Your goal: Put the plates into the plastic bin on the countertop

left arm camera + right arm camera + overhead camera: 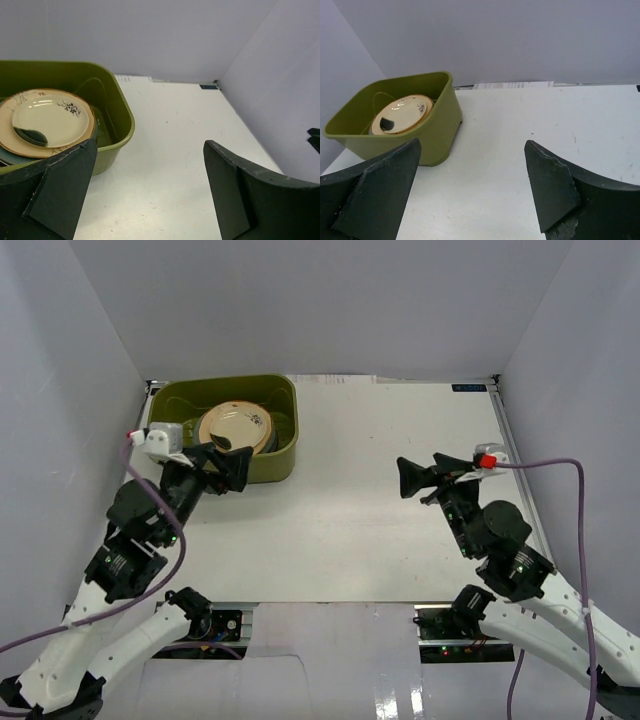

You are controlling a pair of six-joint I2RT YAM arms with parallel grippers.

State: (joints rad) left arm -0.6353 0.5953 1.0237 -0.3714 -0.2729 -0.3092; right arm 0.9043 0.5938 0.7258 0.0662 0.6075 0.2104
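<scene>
The plastic bin (pixel 283 462), with plates (pixel 235 428) stacked inside, fills the counter's (pixel 350 540) far-left corner. The left gripper (pixel 241 468), spread apart, hovers at the bin's near-right corner. The right gripper (pixel 402 478), likewise spread, points level toward the far wall, right of the middle.

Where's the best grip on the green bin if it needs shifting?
Take the plastic bin by the rolled rim of its right wall, from straight above, one finger inside and one outside. The top is open, and the plates leave a gap inside that wall.
</scene>
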